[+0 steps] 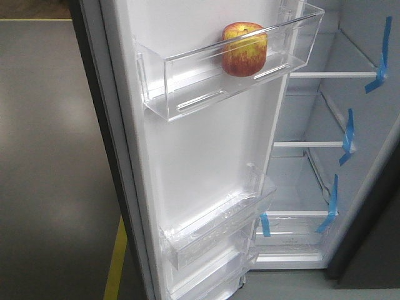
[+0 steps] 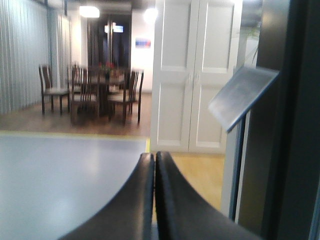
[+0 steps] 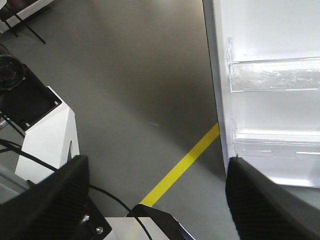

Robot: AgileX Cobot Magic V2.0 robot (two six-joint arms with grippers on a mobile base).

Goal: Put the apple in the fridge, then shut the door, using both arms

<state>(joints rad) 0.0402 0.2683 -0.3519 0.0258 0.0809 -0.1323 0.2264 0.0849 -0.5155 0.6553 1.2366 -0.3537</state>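
Observation:
The red and yellow apple point(image 1: 244, 49) rests in the upper clear bin point(image 1: 187, 81) of the open door point(image 1: 200, 156). Behind the door, the fridge point(image 1: 325, 144) shows white lining, glass shelves and blue tape strips point(image 1: 347, 136). Neither arm appears in the front view. In the left wrist view my left gripper point(image 2: 154, 156) is shut, fingers pressed together with nothing between them, beside the door's dark edge point(image 2: 290, 125). In the right wrist view my right gripper point(image 3: 157, 165) is open and empty, low over the floor, its right finger point(image 3: 260, 200) near the door's lower bins point(image 3: 275, 77).
A yellow line point(image 3: 180, 170) crosses the grey floor by the door's foot. The robot's white base and black cables point(image 3: 45, 135) lie at the lower left of the right wrist view. White double doors point(image 2: 195, 75) and a dining table with chairs point(image 2: 95, 95) stand far off.

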